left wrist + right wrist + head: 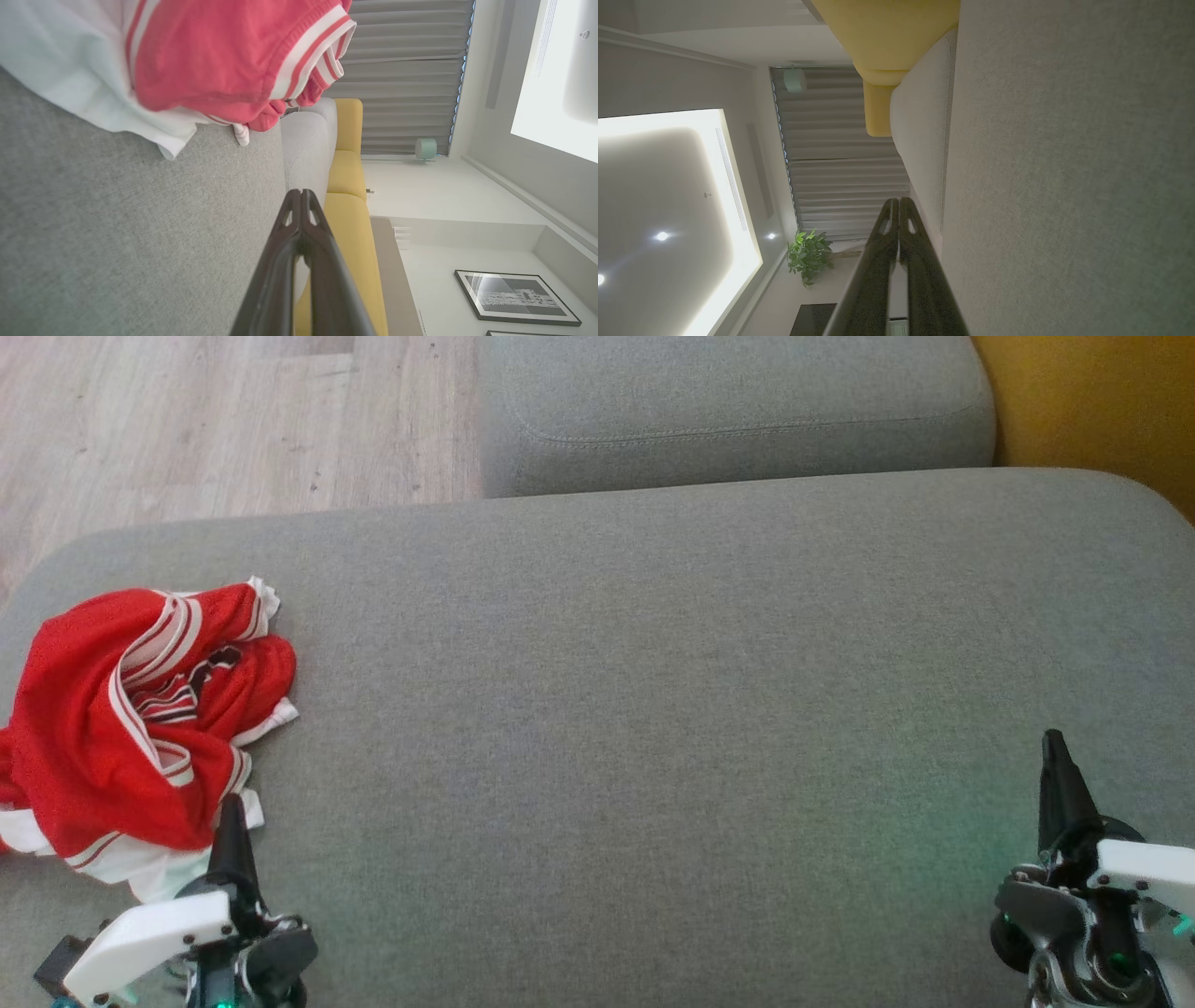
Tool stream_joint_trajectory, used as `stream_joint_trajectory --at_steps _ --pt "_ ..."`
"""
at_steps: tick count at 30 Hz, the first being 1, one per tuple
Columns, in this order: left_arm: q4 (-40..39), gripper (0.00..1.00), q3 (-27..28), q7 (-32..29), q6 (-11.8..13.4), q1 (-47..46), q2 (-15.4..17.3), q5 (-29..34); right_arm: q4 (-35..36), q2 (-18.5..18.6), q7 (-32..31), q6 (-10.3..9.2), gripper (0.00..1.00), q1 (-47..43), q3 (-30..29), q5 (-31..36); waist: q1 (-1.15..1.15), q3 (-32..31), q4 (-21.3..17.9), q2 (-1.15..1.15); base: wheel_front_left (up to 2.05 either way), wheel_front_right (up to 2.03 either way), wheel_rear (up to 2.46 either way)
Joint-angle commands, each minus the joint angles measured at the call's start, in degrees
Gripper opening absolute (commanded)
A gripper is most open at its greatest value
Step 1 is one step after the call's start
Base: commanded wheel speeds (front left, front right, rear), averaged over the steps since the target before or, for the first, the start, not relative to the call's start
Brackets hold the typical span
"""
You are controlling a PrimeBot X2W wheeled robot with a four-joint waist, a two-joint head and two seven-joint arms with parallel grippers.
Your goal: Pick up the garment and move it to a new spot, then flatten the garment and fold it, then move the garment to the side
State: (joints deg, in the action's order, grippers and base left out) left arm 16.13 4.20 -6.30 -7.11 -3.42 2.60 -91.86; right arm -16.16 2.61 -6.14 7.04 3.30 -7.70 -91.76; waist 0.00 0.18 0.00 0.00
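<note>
Seat: grey woven upholstery, one broad cushion (653, 709) with rounded corners that spans the head view from side to side.
Behind the seat: a second grey cushion (728, 411) with a stitched seam lies along the far edge. Pale wooden floor (187, 420) shows at the upper left and yellow upholstery (1102, 401) at the upper right.
Garment: the red garment (103, 737) has white-and-red striped trim and white parts. It lies crumpled in a heap on the broad cushion, at its left end, and runs off the head view's left edge. Some dark lettering shows among the folds.
Left pincer: the left pincer (231, 807) sits at the lower left of the head view, its two dark fingers pressed together with nothing between them. From the head its tip overlaps the garment's white near edge. In the left wrist view its tip stands clear of the cloth, with bare grey fabric between them.
Right pincer: the right pincer (1055, 747) sits at the lower right of the head view, its fingers likewise closed tip to tip and empty. It is over bare cushion, well apart from the garment.
Room seen from the wrists: a grey pleated curtain (411, 70), a framed black-and-white picture (516, 298) on a pale wall, a leafy green plant (808, 254) and a lit ceiling panel (658, 210).
</note>
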Motion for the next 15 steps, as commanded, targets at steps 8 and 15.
stream_joint_trajectory --at_steps 8,15 --pt "-2.11 0.0 2.29 -0.16 -0.37 -2.76 0.28 -0.33 2.13 0.27 -0.33 0.45 0.0 2.88 1.2 -0.43 0.0 0.0 0.0 0.0 0.0 0.0 0.0" --pt "-2.11 0.0 2.29 -0.16 -0.37 -2.76 0.28 -0.33 2.13 0.27 -0.33 0.45 0.0 2.88 1.2 -0.43 0.0 0.0 0.0 0.0 0.0 0.0 0.0"
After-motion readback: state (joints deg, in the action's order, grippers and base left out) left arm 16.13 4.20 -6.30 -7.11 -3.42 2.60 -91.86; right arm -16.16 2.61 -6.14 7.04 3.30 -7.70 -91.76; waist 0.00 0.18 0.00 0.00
